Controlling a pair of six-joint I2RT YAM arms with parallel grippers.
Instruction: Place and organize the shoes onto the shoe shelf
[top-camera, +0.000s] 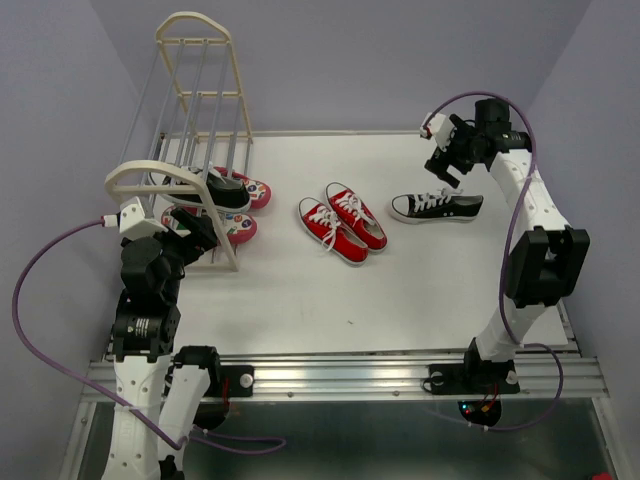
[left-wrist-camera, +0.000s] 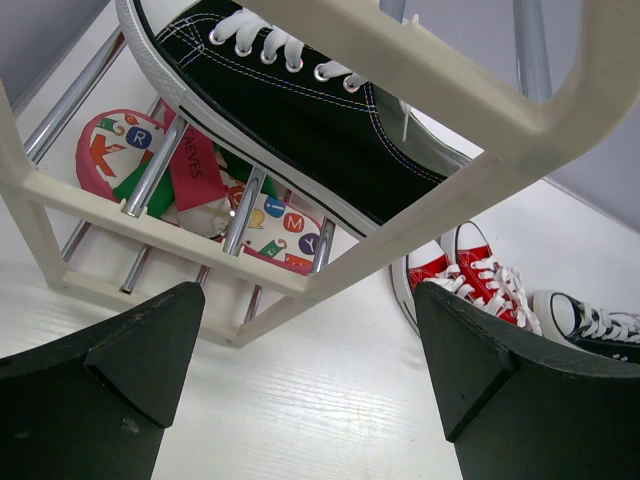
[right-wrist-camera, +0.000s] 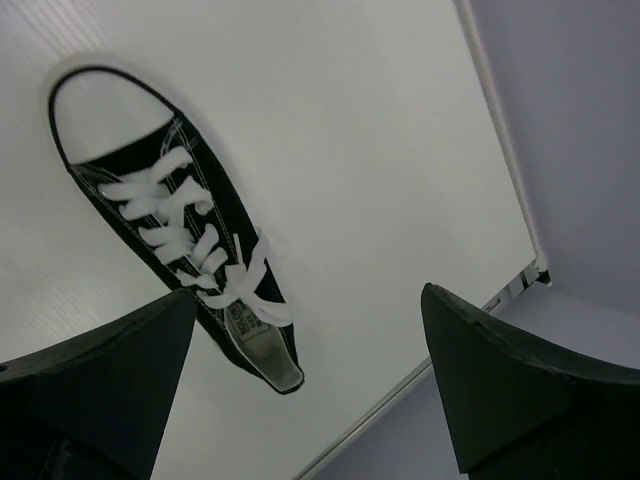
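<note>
Flip-flops (top-camera: 257, 190) and one black sneaker (top-camera: 215, 190) sit in the shelf (top-camera: 200, 60), red sneakers (top-camera: 342, 222) and the second sneaker (top-camera: 436, 206) lie on the surface (top-camera: 400, 290), left pincer (left-wrist-camera: 305, 295) and right pincer (right-wrist-camera: 305, 292) released.

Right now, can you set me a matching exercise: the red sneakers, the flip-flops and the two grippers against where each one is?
Things:
1. red sneakers
2. flip-flops
3. left gripper
4. right gripper

Places:
A. open, above the lone black sneaker on the table
B. under the shelf rails, beneath the other black sneaker
C. side by side, mid-table
D. open, facing the shelf's near end frame

Pairs: 1-C, 2-B, 3-D, 4-A
</note>
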